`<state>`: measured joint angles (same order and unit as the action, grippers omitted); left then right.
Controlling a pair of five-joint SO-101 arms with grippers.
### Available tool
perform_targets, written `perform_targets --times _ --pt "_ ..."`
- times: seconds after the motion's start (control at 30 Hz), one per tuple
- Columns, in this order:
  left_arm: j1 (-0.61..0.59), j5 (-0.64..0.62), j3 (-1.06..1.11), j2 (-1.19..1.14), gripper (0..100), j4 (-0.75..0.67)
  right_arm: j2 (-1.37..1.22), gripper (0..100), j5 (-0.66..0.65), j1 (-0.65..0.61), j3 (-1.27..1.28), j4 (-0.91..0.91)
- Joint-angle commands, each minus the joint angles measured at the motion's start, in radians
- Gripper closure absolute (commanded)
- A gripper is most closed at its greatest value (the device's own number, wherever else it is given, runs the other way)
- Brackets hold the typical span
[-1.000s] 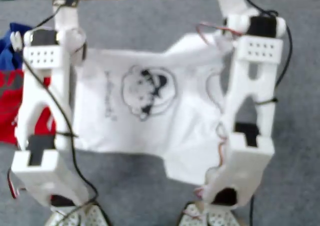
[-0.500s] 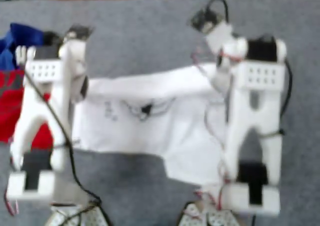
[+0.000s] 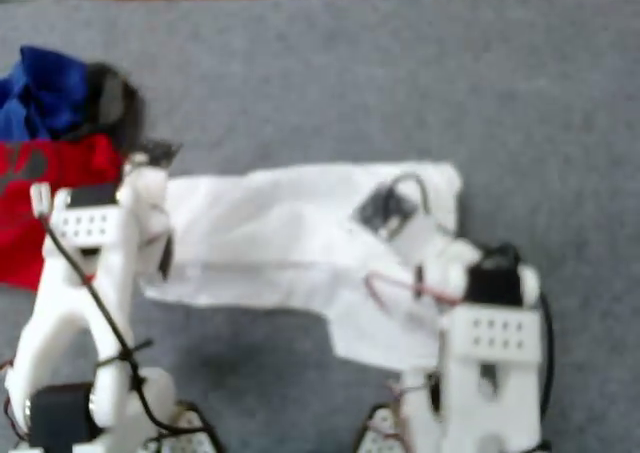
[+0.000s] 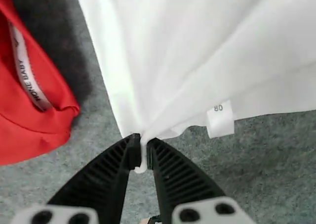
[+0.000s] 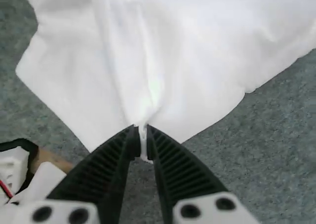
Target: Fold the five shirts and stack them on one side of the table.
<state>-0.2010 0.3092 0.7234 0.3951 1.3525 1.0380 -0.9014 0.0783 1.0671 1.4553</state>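
A white shirt (image 3: 300, 235) lies folded over on the grey table (image 3: 560, 123), its print hidden. My left gripper (image 4: 140, 149) is shut on a bunched edge of the white shirt (image 4: 197, 51), near a small size label (image 4: 218, 118). My right gripper (image 5: 142, 139) is shut on another bunched edge of the white shirt (image 5: 163, 46). In the high view the left arm (image 3: 95, 243) stands at the shirt's left end and the right arm (image 3: 480, 323) at its near right.
A red shirt (image 3: 40, 208) and a blue shirt (image 3: 45, 98) lie heaped at the table's left edge, with a dark garment (image 3: 115, 103) beside them. The red shirt (image 4: 29, 100) lies close to my left gripper. Bare grey table stretches to the far side and right.
Both arms have drawn back toward the near side, pulling the shirt's far edge over itself. The printed face is now covered by the fold.
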Motion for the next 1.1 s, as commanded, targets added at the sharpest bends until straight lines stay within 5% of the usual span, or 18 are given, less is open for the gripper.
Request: perform_targets --times 0.0,0.43,0.97,1.07 --pt "-0.027 0.011 0.004 0.021 97 -0.031 0.077 98.5 -0.052 0.043 0.038 0.009" --pt "-0.087 0.107 0.012 0.021 97 -0.034 0.087 98.5 -0.400 0.255 0.038 0.117" --pt "-0.093 0.150 0.062 0.020 97 -0.020 0.084 98.2 -0.571 0.258 0.022 0.187" --pt "-0.094 0.150 0.036 0.020 88 0.028 0.085 91.1 -0.577 0.265 0.015 0.201"
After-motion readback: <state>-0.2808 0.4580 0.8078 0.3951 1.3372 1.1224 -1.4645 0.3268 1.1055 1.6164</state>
